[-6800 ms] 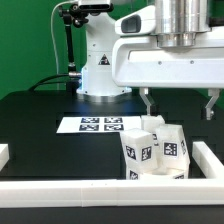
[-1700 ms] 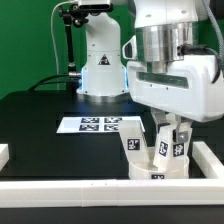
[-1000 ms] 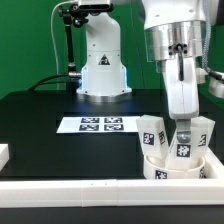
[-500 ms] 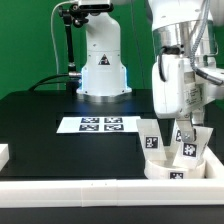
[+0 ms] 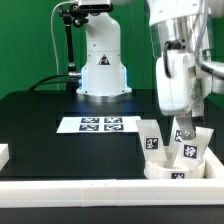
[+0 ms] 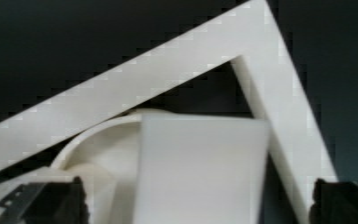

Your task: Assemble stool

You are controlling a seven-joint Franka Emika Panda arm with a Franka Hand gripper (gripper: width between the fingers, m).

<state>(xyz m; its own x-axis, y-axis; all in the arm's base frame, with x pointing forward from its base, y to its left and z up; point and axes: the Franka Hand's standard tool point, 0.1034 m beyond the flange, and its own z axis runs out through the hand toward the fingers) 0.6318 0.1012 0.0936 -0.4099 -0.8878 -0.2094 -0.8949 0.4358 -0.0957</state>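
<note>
Nearby, marker board (image 5: 100, 124) well clear; jaws apart astride a stool leg (image 5: 187, 147), rim bars (image 5: 80, 188) alongside.

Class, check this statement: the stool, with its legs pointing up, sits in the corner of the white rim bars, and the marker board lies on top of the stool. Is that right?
Not quite. In the exterior view the marker board lies flat on the black table, apart from the stool, not on it. The rest stands: the stool's legs point up and it sits in the corner of the white rim bars.
</note>
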